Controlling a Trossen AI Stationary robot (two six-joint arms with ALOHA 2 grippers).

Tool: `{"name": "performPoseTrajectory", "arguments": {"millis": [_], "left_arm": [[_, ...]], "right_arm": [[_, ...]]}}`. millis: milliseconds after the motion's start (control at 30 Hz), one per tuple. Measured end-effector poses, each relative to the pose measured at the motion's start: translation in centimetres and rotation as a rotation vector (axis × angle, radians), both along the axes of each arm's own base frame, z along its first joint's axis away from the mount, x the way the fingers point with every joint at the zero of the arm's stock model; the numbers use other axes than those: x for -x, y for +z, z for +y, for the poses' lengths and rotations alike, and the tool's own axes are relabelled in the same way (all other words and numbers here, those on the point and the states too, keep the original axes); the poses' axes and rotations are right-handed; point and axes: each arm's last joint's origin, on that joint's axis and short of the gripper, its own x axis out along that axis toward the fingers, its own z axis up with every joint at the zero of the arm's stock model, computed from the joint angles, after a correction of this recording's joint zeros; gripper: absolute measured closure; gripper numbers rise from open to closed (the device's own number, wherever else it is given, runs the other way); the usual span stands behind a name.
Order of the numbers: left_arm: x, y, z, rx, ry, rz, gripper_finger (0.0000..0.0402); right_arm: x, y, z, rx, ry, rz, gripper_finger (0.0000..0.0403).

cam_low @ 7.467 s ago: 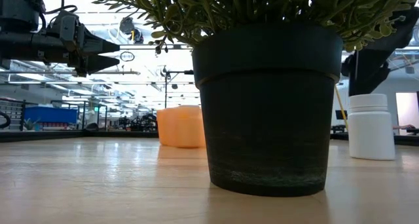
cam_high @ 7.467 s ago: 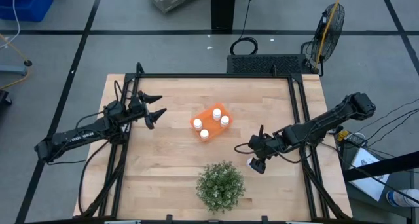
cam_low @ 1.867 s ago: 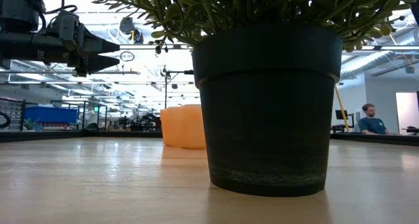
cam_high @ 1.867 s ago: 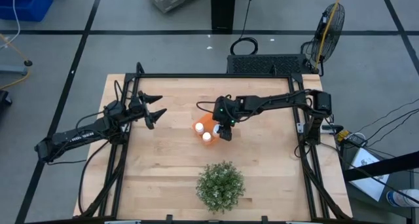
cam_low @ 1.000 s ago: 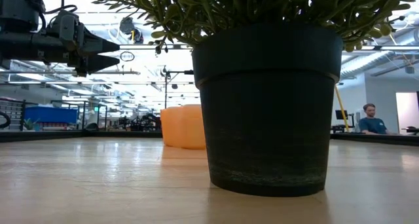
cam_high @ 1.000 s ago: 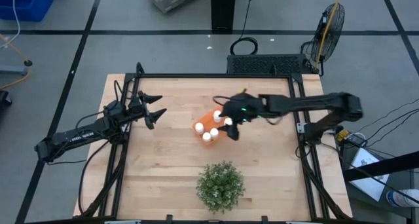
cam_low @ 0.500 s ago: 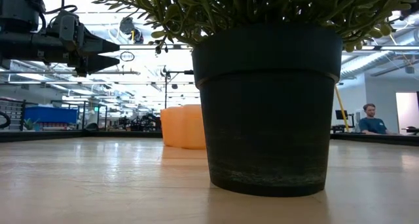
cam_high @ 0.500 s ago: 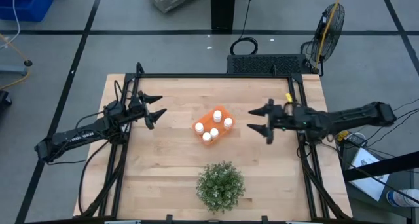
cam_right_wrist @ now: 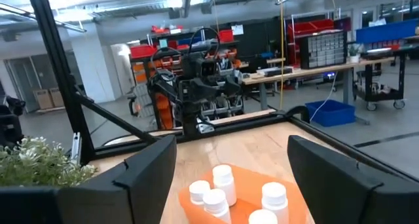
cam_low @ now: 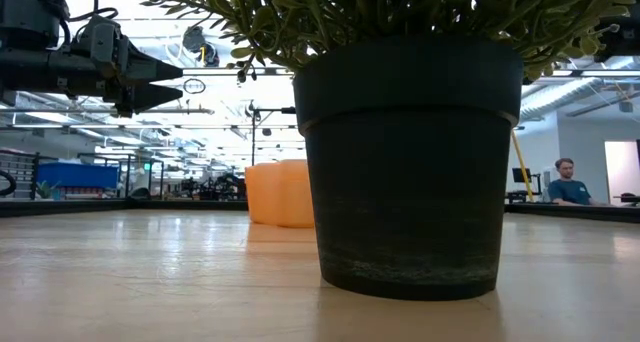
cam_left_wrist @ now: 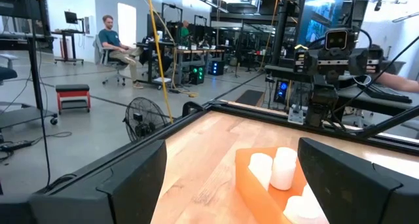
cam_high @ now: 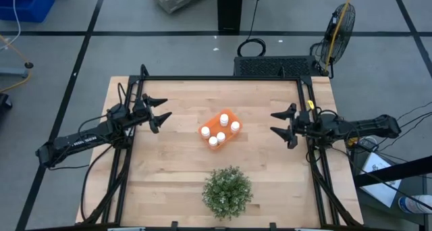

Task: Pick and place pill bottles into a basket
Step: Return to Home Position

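Note:
The orange basket (cam_high: 219, 127) rests flat on the wooden table near its middle, and several white pill bottles (cam_high: 220, 136) stand upright inside it. The basket also shows in the low view (cam_low: 278, 193), the left wrist view (cam_left_wrist: 258, 178) and the right wrist view (cam_right_wrist: 245, 185). My left gripper (cam_high: 167, 107) is open and empty, held in the air left of the basket. My right gripper (cam_high: 272, 122) is open and empty, held right of the basket near the table's right rail, pointing toward it.
A potted green plant (cam_high: 227, 190) stands near the table's near edge; its dark pot (cam_low: 410, 162) fills the middle of the low view. Black frame rails (cam_high: 307, 103) run along the table's sides. A person (cam_low: 568, 180) sits in the room beyond.
My right gripper has drawn back from over the basket toward the table's right edge, and its arm now lies along the right side. The basket has stayed about where it was, and one more bottle now stands in it.

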Motion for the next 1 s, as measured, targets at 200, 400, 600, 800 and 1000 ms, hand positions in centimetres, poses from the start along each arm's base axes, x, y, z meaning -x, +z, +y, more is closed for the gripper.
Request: {"name": "performPoseTrajectory", "arguments": {"millis": [200, 400, 600, 800, 1000], "left_arm": [[0.0, 0.0, 0.0, 0.0, 0.0, 0.0, 0.0053], [0.0, 0.0, 0.0, 0.0, 0.0, 0.0, 0.0053], [0.0, 0.0, 0.0, 0.0, 0.0, 0.0, 0.0053], [0.0, 0.0, 0.0, 0.0, 0.0, 0.0, 0.0053], [0.0, 0.0, 0.0, 0.0, 0.0, 0.0, 0.0053]], "right_arm": [[0.6, -0.2, -0.1, 0.03, -0.004, 0.004, 0.0122], [1.0, -0.4, -0.1, 0.045, -0.006, 0.013, 0.0122], [1.2, -0.4, -0.1, 0.045, -0.006, 0.013, 0.0122], [1.4, -0.8, -0.1, 0.048, -0.006, 0.006, 0.0122], [1.6, -1.9, -0.2, 0.027, -0.036, -0.099, 0.0122]]}}
